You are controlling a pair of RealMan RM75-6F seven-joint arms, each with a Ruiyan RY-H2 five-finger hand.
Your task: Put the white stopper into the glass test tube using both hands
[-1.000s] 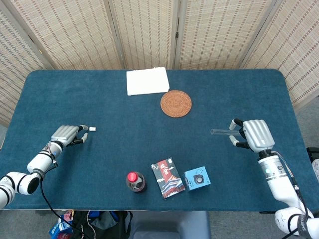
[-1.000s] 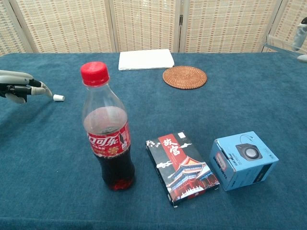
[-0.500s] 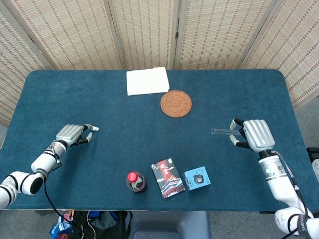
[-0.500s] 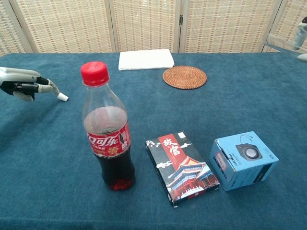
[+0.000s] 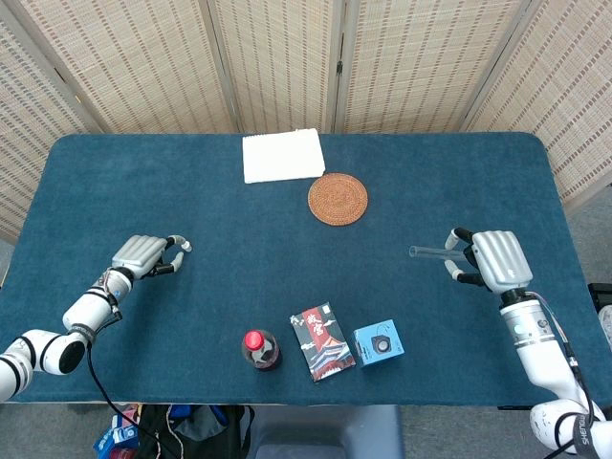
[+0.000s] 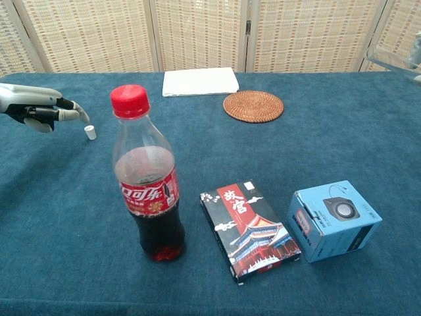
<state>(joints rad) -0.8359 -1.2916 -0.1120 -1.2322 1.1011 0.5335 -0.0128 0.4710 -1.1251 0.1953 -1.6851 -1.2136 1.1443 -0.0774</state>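
Head view: left hand [image 5: 142, 255] at table's left, fingertips at the stopper [image 5: 186, 246]; grip unclear. Right hand [image 5: 490, 259] holds the tube [image 5: 432, 253] level, off the table's right.

Chest view: stopper [image 6: 90, 132] stands on the cloth just below left fingertips [image 6: 80, 112], seemingly apart. Tube [image 6: 388, 58] at top right edge.

Head view: high, looking down over whole desk [image 5: 115, 191]. Chest view: low, close, facing screen; shares bottle [image 5: 260, 348], coaster [image 6: 253, 106].
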